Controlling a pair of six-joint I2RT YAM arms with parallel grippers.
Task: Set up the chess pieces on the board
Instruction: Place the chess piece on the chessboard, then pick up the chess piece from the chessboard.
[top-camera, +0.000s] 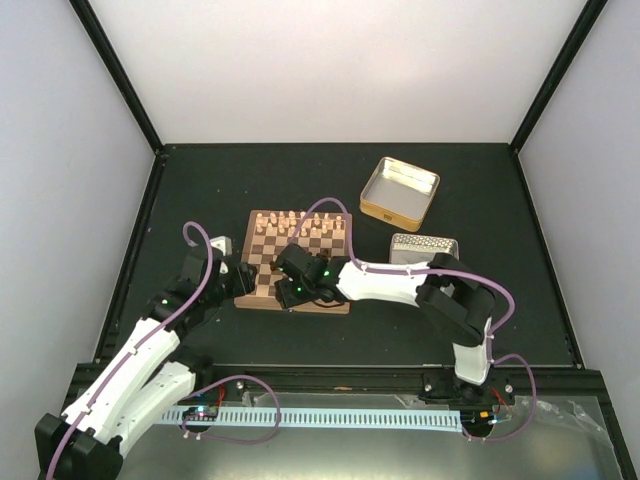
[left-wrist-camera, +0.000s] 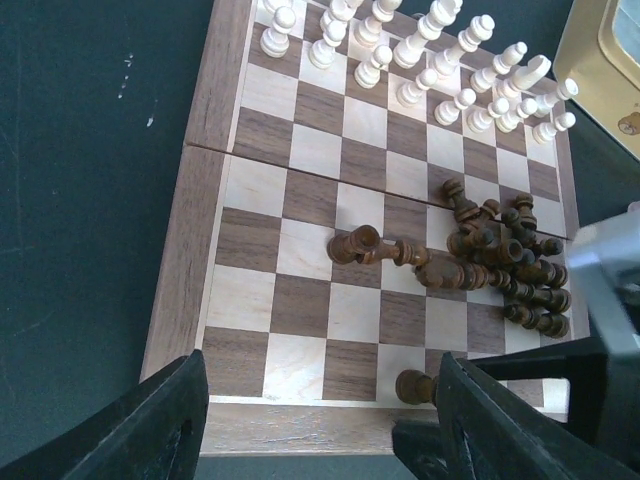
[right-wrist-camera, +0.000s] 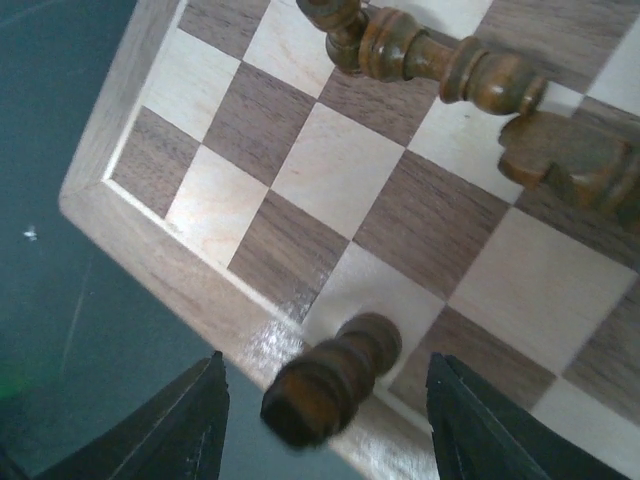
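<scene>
Right claw (right-wrist-camera: 326, 360) is spread wide over the near edge of the board (right-wrist-camera: 150, 245). One dark piece (right-wrist-camera: 335, 385) stands between its fingers, and they do not touch it. Left claw (left-wrist-camera: 322, 365) is spread wide too and holds nothing.

The board lies on a dark table (top-camera: 200, 190) with white walls around. Most dark pieces (left-wrist-camera: 500, 265) lie in a heap at the middle right of the left wrist view. Cream pieces (left-wrist-camera: 420, 50) stand in rows at the top. The right arm (left-wrist-camera: 605, 290) hides the board's lower right corner there. A gold tin (top-camera: 399, 187) and a silver tin (top-camera: 423, 249) sit right of the board.
</scene>
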